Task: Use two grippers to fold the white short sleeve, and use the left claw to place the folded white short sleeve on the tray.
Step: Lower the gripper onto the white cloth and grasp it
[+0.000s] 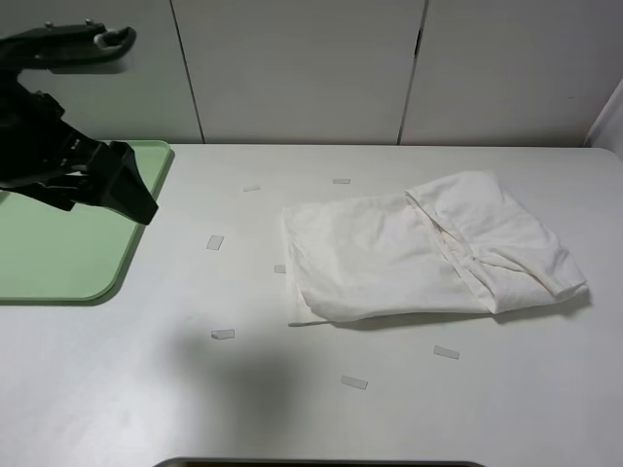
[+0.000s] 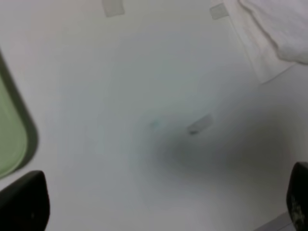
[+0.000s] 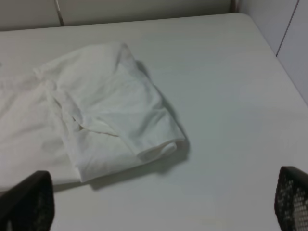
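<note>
The white short sleeve (image 1: 428, 248) lies folded and wrinkled on the table, right of centre. It also shows in the right wrist view (image 3: 106, 106) and at a corner of the left wrist view (image 2: 281, 26). The pale green tray (image 1: 58, 253) lies at the table's left, empty where it shows; its rim shows in the left wrist view (image 2: 12, 134). My left gripper (image 1: 122, 185) hangs above the tray's right edge, well left of the shirt. Its jaws stand wide open and empty in the left wrist view (image 2: 161, 207). My right gripper (image 3: 159, 207) is open and empty, above the table short of the shirt. It is out of the exterior view.
Several small pale tape strips lie around the shirt, such as one (image 1: 215, 242) left of it and one (image 1: 353, 382) in front. One strip (image 2: 199, 124) lies below the left gripper. The table's right edge (image 3: 269, 45) runs beside white wall panels.
</note>
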{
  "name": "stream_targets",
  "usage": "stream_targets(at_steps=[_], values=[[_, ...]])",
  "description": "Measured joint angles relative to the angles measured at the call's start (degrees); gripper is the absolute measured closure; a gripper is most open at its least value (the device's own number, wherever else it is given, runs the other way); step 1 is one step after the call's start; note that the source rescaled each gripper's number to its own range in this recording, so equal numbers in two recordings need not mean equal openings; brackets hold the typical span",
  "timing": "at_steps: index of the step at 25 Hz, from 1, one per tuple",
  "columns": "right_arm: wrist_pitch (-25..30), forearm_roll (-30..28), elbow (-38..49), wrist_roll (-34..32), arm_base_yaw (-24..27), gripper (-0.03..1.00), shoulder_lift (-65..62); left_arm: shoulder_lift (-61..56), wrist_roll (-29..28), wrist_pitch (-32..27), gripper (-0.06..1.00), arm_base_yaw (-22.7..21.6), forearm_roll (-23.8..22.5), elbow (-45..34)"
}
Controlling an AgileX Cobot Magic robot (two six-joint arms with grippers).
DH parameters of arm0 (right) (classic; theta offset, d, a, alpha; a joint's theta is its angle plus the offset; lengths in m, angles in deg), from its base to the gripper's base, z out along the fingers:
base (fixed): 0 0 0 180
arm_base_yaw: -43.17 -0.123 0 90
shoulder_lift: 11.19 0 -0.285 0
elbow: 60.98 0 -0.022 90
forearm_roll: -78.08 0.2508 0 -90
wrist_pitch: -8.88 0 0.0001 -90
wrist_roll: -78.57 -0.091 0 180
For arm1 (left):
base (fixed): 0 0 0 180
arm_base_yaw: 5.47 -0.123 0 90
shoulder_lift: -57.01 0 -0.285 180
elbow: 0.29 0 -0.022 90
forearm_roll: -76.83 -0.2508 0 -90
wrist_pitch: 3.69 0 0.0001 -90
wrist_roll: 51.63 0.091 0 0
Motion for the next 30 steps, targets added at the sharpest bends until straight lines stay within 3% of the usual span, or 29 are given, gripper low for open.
stream_targets(at_steps=[3,8,15,25,30], values=[[0.00,0.00,0.00,0.00,0.00,-0.03,0.00,1.47,0.31,1.47,-0.04,0.48,1.05,0.00],[0.00,0.00,0.00,0.00,0.00,-0.03,0.00,9.03,0.18,7.76,-0.04,7.94,1.98,0.00],[0.00,0.05,0.00,0.00,0.00,-0.03,0.00,14.06,-0.39,12.15,-0.04,12.12,4.82,0.05],[-0.02,0.11,0.05,0.00,0.00,-0.03,0.00,22.28,-0.84,16.01,-0.05,15.57,6.40,5.34],[-0.02,0.16,0.05,0.00,0.00,-0.03,0.00,26.36,-5.01,19.88,-0.05,16.99,6.61,7.47]])
